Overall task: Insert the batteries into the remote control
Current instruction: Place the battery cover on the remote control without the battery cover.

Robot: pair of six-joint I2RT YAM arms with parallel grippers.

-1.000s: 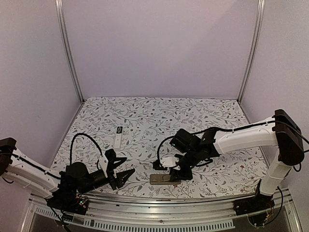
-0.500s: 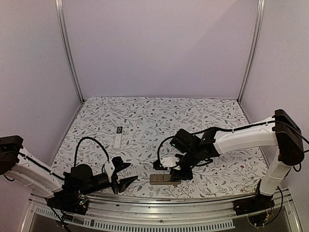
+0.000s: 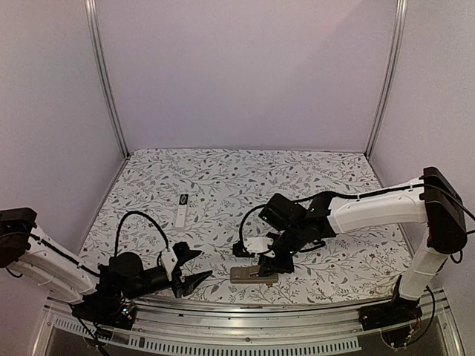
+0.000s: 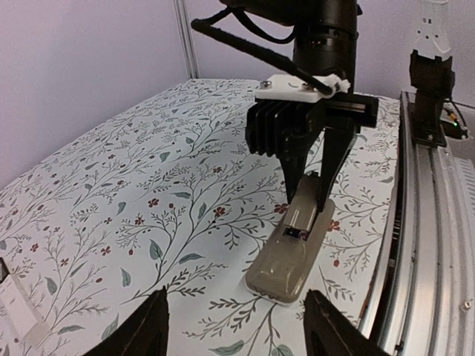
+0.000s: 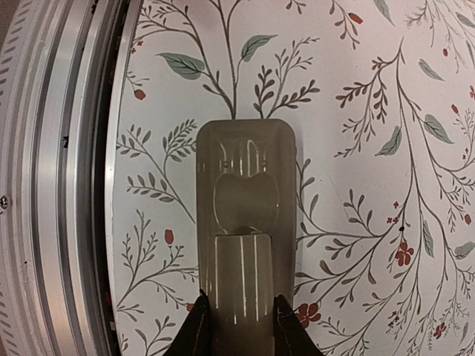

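Observation:
The grey-brown remote control point(image 3: 249, 275) lies back side up near the table's front edge. My right gripper point(image 3: 264, 265) stands over its right end, shut on its cover. In the right wrist view the fingers point(image 5: 197, 328) press both long sides of the remote control's ribbed cover. From the left wrist, a small dark slot shows on the remote control point(image 4: 293, 259) just below the right gripper point(image 4: 310, 194). My left gripper point(image 3: 194, 271) hovers low and open, left of the remote, with nothing between its fingertips point(image 4: 236, 315). The batteries are out of view.
A slim white remote point(image 3: 183, 216) and a small black piece point(image 3: 183, 198) lie at the back left of the floral tabletop. The metal rail point(image 3: 245, 326) runs along the front edge, close beside the grey remote point(image 5: 67, 185).
My left arm has sunk lower and slid slightly right toward the remote. The right gripper has kept its hold, shifting only a little.

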